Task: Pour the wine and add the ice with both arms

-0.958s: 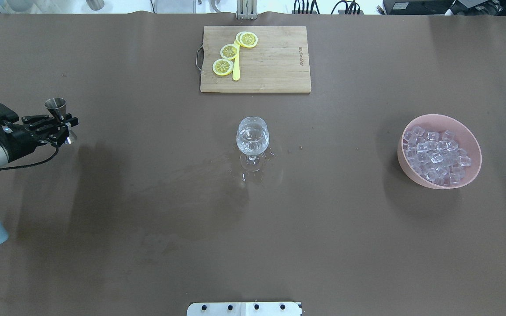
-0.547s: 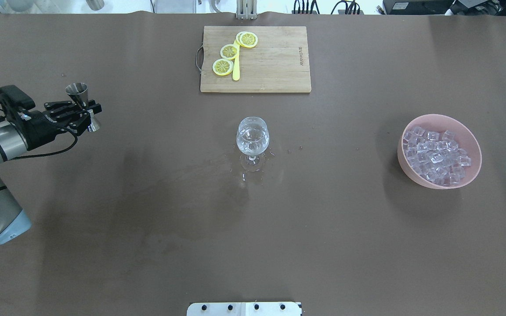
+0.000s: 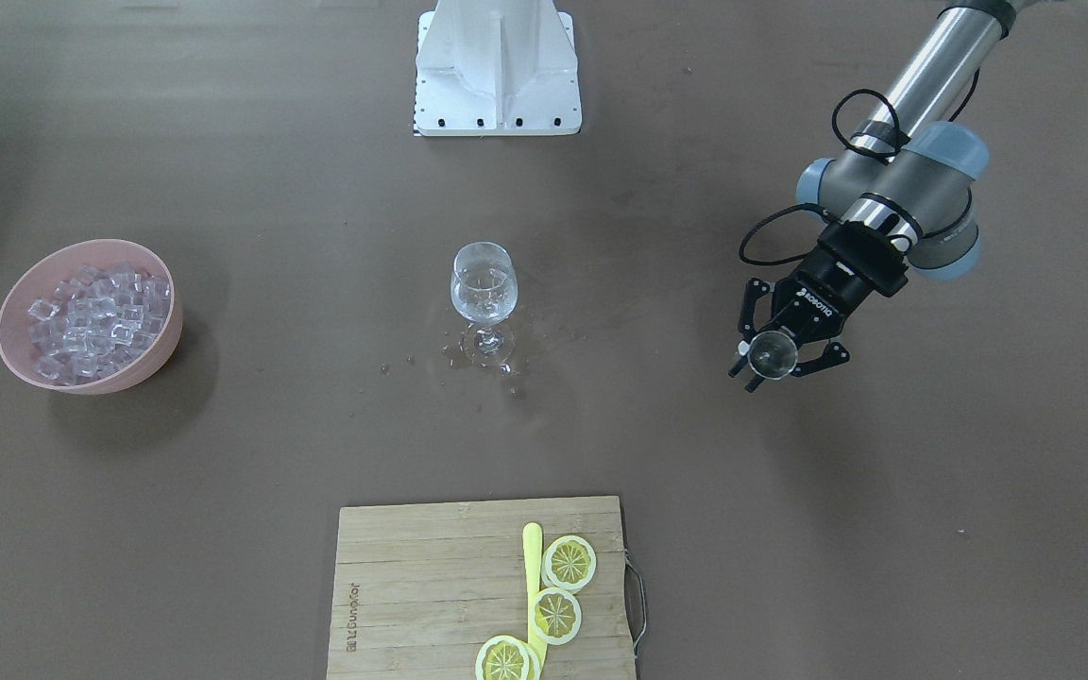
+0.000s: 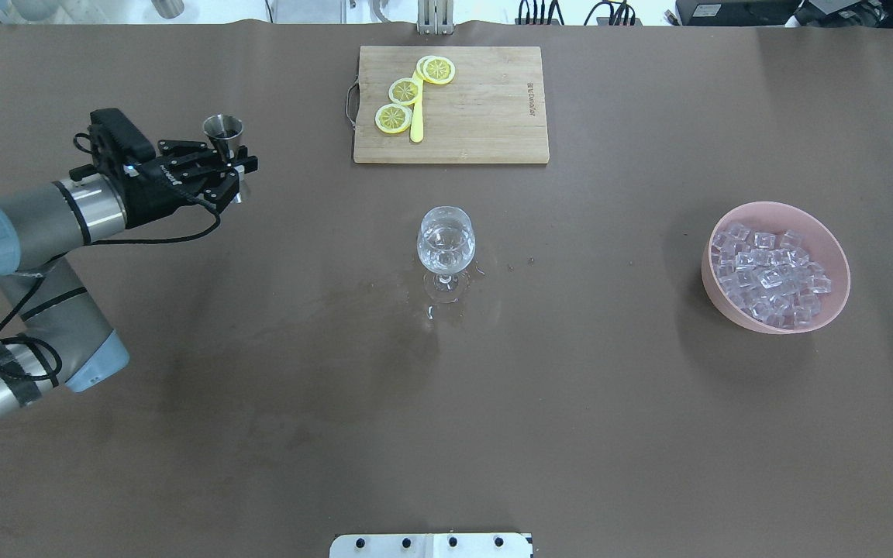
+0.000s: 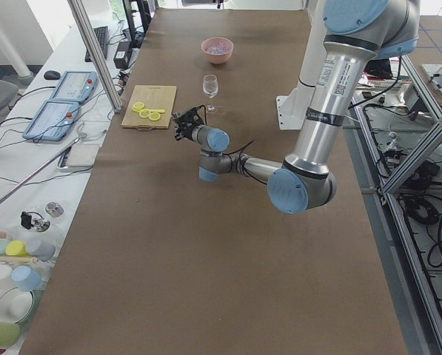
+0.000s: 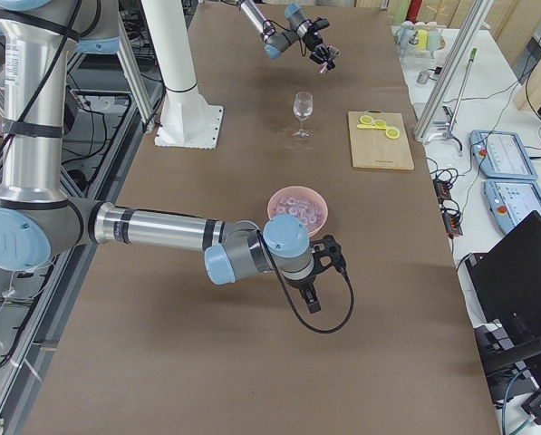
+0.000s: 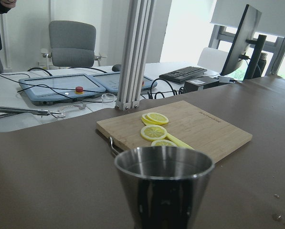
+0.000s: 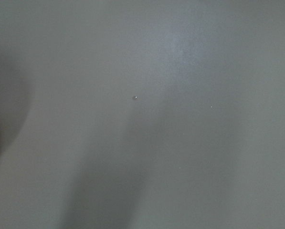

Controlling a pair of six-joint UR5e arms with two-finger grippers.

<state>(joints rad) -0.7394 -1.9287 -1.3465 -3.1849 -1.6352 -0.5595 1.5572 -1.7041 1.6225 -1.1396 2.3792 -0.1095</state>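
Two arms are seen, the left arm [image 4: 43,213] and the right arm [image 6: 161,228]. One metal cup [image 4: 223,128] is held. One glass [image 4: 446,240], one pink bowl [image 4: 772,213] and one wooden board [image 4: 485,116] are set on the table [image 4: 260,387]. Three lemon slices [image 4: 393,118] are counted for sure, and one yellow stick [image 4: 416,128]. The ice [image 4: 768,275] is made of too many cubes to be counted.

Overhead looks forward and down, the stemmed glass [image 4: 446,240] central; the front-facing camera looks steeply back from beyond it. Two end cameras sight along the table [image 5: 206,259] — both share that glass, distant. Left wrist sits close behind a steel cup [image 7: 163,186]; right wrist faces bare table.
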